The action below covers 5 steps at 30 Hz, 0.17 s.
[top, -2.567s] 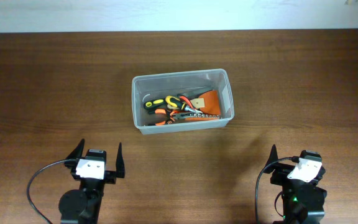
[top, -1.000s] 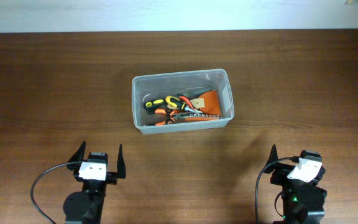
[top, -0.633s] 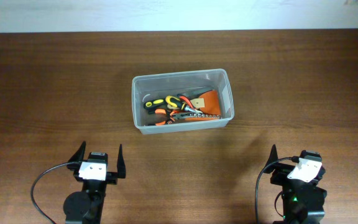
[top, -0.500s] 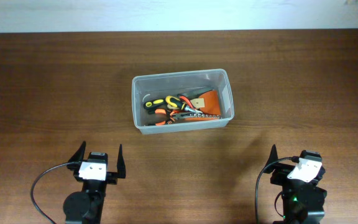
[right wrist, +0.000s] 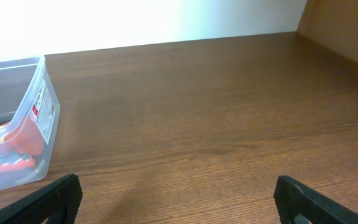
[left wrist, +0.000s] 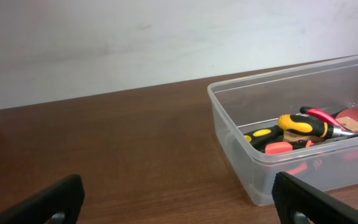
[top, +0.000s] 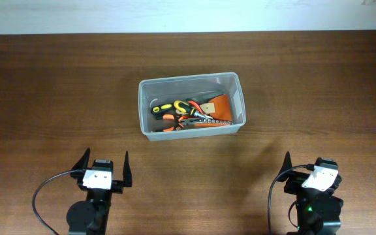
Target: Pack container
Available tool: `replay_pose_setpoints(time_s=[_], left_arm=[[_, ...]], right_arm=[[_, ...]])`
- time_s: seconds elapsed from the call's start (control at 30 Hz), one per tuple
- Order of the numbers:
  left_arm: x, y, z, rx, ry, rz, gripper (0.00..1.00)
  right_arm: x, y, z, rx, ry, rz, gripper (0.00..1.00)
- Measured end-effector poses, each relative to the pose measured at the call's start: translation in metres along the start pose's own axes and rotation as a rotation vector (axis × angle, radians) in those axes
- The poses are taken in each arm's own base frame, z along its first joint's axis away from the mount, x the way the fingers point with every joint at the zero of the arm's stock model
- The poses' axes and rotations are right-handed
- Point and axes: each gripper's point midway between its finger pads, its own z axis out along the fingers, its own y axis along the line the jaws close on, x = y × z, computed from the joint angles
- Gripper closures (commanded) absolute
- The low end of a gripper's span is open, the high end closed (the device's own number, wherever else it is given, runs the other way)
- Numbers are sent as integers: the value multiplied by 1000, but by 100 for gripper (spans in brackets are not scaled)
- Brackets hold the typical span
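The container [top: 188,79] is a clear plastic bin standing mid-table, and several hand tools [top: 187,111] with yellow, black and orange handles lie in its near half beside an orange case [top: 219,106]. My left gripper [top: 104,158] stands open near the front edge, well short of the bin and to its left. My right gripper [top: 309,163] is open too, at the front right. In the left wrist view the container [left wrist: 229,93] sits ahead to the right of the open left gripper [left wrist: 178,198], with the tools [left wrist: 300,124] showing through its wall. The right wrist view has the container [right wrist: 39,118] at the far left, apart from the open right gripper [right wrist: 179,194].
The dark wooden table [top: 318,91] spreads bare round the bin. A pale wall [left wrist: 166,37] runs behind its far edge. A wooden side panel [right wrist: 347,25] rises at the far right in the right wrist view.
Since the earliest frame the left gripper has sunk slightly. Over the last second nothing has moved.
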Motion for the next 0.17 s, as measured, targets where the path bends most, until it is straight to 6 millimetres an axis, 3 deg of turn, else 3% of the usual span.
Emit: replay_pose_setpoints(time_s=[0.17], left_arm=[[0, 0, 0, 0, 0, 0, 1]], right_arm=[[0, 0, 0, 0, 0, 0, 1]])
